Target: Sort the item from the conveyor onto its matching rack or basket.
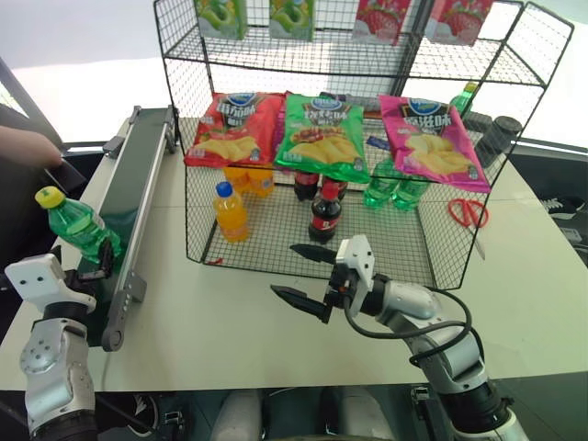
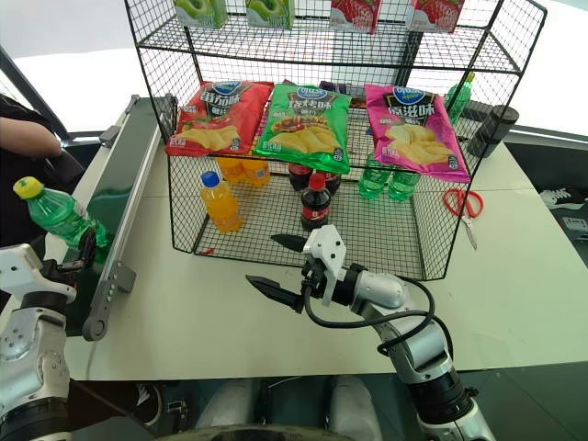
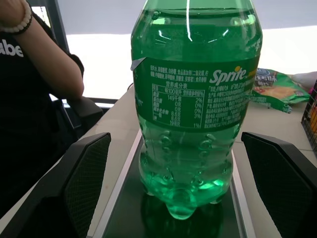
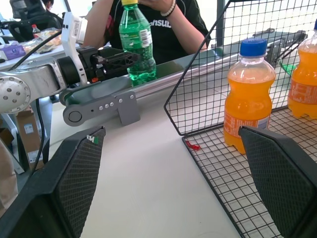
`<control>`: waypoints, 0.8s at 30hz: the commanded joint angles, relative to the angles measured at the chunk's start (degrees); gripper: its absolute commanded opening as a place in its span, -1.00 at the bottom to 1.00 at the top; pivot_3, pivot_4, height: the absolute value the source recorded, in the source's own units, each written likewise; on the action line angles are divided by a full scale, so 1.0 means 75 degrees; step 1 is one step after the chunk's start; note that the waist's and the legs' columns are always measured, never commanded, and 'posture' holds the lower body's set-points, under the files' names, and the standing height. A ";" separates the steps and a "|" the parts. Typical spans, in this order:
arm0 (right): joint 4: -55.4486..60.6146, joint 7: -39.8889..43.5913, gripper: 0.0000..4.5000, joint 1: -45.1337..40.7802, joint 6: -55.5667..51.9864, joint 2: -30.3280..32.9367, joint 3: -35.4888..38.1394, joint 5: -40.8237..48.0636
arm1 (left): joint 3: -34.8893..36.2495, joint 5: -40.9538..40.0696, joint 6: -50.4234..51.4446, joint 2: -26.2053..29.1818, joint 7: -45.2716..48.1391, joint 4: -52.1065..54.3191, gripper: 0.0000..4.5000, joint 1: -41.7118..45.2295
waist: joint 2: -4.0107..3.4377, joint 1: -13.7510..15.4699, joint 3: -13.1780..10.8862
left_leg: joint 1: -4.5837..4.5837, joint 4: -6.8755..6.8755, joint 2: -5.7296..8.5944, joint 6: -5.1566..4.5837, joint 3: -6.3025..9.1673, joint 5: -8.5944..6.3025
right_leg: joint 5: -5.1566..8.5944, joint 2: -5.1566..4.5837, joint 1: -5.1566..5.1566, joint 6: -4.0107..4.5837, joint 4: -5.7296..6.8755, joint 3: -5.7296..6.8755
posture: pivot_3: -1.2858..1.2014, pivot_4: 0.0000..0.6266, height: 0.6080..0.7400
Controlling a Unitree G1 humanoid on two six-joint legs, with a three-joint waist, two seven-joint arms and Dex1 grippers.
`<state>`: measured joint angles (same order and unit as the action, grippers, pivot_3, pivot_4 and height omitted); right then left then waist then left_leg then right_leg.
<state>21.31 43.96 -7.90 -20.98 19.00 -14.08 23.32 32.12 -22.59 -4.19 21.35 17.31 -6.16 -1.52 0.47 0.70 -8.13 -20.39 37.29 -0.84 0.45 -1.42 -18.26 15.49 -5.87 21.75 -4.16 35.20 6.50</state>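
The item, a green soda bottle (image 1: 81, 227) with a yellow cap, stands upright at the near end of the conveyor (image 1: 138, 188), a dark-green belt along the table's left side. My left gripper (image 1: 99, 265) is open, and in the left wrist view its fingers (image 3: 81, 183) stand on either side of the bottle's (image 3: 195, 114) base, apart from it. My right gripper (image 1: 283, 268) is open and empty, pointing left over the table just in front of the black wire basket (image 1: 395, 253). That basket is the bottom tier of the tall rack.
The basket holds an orange-drink bottle (image 1: 230, 211), a cola bottle (image 1: 323, 213) and green bottles (image 1: 390, 188) at the back. Snack bags (image 1: 322, 133) lie on the shelf above. Red scissors (image 1: 469, 212) lie to the right. A person's arm (image 1: 23, 147) rests beside the conveyor.
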 commanded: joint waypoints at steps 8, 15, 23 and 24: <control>0.0179 0.0043 1.00 -0.0139 0.0084 -0.0076 0.0008 0.0136 | -0.0005 -0.0052 0.0026 0.0081 0.0008 0.0136 0.25 0.0073 | -0.0002 0.0006 -0.0001 | 0.0000 -0.0003 0.0000 0.0000 0.0000 0.0000 | 0.0000 -0.0002 0.0001 0.0000 -0.0001 0.0000 | 0.03 -0.52 0.76; 0.0145 0.0070 1.00 -0.0153 0.0128 -0.0011 0.0063 0.0095 | -0.0008 -0.0551 0.0207 0.0208 0.0405 0.0891 0.25 0.0062 | 0.0002 0.0007 -0.0003 | -0.0003 -0.0003 0.0000 0.0000 0.0001 0.0000 | 0.0000 -0.0003 0.0002 0.0000 -0.0002 0.0000 | 0.03 -0.52 0.76; 0.0267 0.0211 1.00 -0.0220 -0.0020 0.0221 0.0495 0.0485 | -0.1402 -0.1549 0.1657 0.1233 0.2551 0.3348 0.25 -0.0554 | 0.0015 -0.0008 -0.0040 | -0.0020 -0.0005 0.0004 0.0006 0.0002 0.0002 | -0.0001 -0.0011 0.0013 0.0003 -0.0013 -0.0001 | 0.03 -0.52 0.76; 0.0317 0.0217 1.00 -0.0224 -0.0078 0.0224 0.0530 0.0571 | -0.1518 -0.1593 0.1782 0.1308 0.2674 0.3472 0.25 -0.0607 | 0.0010 -0.0012 -0.0043 | -0.0018 -0.0005 0.0004 0.0006 0.0002 0.0002 | 0.0000 -0.0012 0.0011 0.0003 -0.0015 -0.0001 | 0.03 -0.52 0.76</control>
<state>21.07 45.07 -8.72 -21.15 20.84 -11.78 25.11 22.29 -32.58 7.74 30.20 34.64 15.86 -5.54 0.55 0.61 -8.45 -20.51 37.25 -0.80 0.50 -1.41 -18.24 15.48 -5.96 21.82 -4.14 35.08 6.49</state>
